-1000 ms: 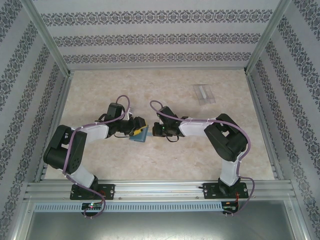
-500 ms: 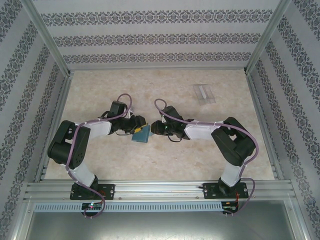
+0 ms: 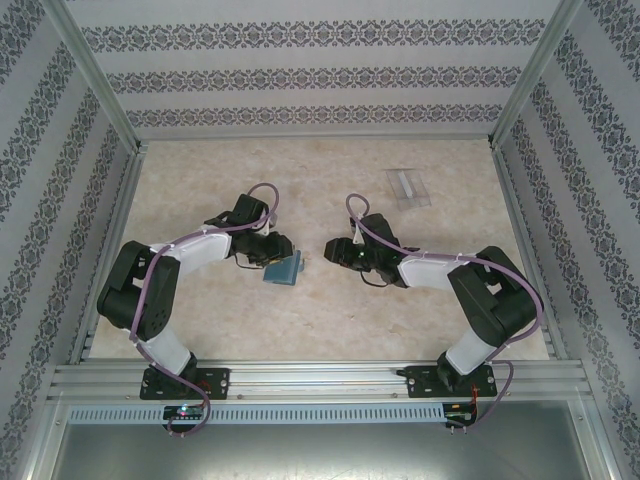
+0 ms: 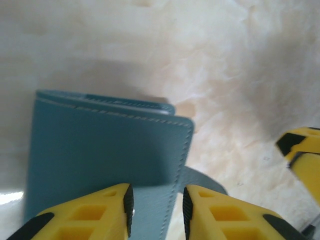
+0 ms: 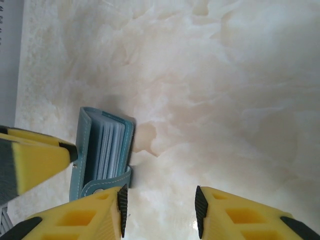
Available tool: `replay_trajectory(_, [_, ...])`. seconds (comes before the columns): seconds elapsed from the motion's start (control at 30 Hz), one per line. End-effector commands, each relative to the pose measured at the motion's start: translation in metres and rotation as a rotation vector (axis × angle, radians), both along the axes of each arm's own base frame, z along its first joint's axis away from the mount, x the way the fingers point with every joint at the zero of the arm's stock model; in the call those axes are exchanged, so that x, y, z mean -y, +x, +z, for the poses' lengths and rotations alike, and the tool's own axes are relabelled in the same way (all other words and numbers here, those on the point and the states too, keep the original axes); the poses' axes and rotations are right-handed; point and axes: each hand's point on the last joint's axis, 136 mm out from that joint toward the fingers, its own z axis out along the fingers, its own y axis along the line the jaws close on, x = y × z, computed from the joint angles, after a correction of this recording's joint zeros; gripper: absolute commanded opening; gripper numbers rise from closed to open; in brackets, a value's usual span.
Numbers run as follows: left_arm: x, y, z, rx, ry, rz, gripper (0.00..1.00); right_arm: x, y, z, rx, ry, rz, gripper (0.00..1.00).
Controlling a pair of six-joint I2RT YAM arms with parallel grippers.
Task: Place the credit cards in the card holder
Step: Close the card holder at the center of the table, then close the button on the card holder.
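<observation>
Currently card holder (image 3: 283,271) lies mid-bench (image 3: 400,310), slightly ajar, pale leaves showing inside; I can't tell cards from pockets. Left claw (image 4: 157,200) hangs over its cover edge, jaws narrowly parted, nothing pinched that I can see. Right claw (image 5: 160,202) near on other side, parted wider, empty. Clear box (image 3: 407,187) well apart, far right.

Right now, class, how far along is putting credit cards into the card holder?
Seemingly done: card holder lies folded on the table, contents unclear. In hand: nothing; left end effector hangs over it, right end effector open, empty. Left: perhaps fastening its strap.
</observation>
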Motion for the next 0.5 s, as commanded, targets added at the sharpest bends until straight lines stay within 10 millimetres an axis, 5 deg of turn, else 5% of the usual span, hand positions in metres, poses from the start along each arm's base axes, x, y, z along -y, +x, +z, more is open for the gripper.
replay_trajectory(0.0, [0.003, -0.011, 0.002, -0.016, 0.054, -0.070, 0.34, -0.004, -0.002, 0.008, 0.026, 0.037, 0.024, 0.42])
replay_trajectory(0.47, [0.027, -0.015, 0.000, -0.045, 0.062, -0.131, 0.36, -0.006, 0.001, 0.001, 0.018, 0.040, 0.031, 0.43])
